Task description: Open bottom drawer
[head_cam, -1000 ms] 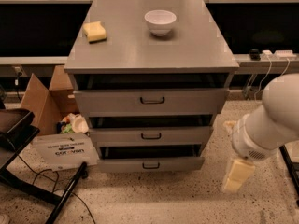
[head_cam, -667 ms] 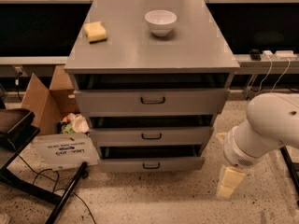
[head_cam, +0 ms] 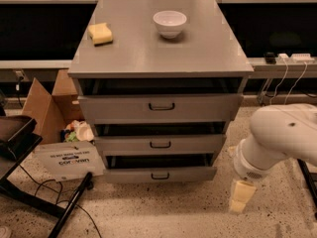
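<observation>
The bottom drawer (head_cam: 159, 174) is the lowest and narrowest grey front of the cabinet, with a small dark loop handle (head_cam: 160, 176) at its centre. It stands slightly out, with a dark gap above it. My gripper (head_cam: 239, 197) hangs below the white arm (head_cam: 280, 143) at the lower right, near the floor. It is to the right of the bottom drawer and apart from it, with a gap to the drawer's right edge.
The middle drawer (head_cam: 160, 144) and top drawer (head_cam: 161, 106) sit above. A white bowl (head_cam: 170, 23) and a yellow sponge (head_cam: 100, 33) rest on the cabinet top (head_cam: 158, 53). A cardboard box (head_cam: 44, 105), a white sign (head_cam: 67, 160) and a black stand (head_cam: 20, 148) are on the left.
The arm and gripper have moved left and down, closer to the cabinet's lower right corner. The drawers have not moved.
</observation>
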`<state>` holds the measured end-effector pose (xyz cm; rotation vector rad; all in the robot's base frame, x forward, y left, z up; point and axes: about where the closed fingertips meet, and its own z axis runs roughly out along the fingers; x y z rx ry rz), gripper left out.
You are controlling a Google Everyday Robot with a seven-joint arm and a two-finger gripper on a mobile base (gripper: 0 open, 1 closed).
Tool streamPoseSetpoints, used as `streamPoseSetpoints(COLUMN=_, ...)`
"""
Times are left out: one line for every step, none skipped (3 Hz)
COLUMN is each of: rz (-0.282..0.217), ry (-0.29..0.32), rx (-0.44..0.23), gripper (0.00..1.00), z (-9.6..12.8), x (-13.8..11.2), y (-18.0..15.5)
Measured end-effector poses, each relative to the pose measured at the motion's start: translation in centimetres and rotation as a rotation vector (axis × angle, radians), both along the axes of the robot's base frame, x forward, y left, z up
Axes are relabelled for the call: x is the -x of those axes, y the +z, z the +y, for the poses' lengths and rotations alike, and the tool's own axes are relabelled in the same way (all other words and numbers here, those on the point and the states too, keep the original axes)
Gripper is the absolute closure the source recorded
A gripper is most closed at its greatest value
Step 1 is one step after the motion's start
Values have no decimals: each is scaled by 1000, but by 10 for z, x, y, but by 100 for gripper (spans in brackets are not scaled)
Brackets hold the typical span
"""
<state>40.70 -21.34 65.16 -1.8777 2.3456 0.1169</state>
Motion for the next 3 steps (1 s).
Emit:
streamPoseSetpoints(rz=44, ry=28, rx=51, gripper=0, z=-2, x=-5, y=-54)
streamPoseSetpoints(rz=-5, ry=51, rx=31, gripper=0, z=-1, x=-42, y=-139)
streamPoseSetpoints(rz=-30, ry=78, rx=13, gripper=0, z=7, x=-72, y=-185)
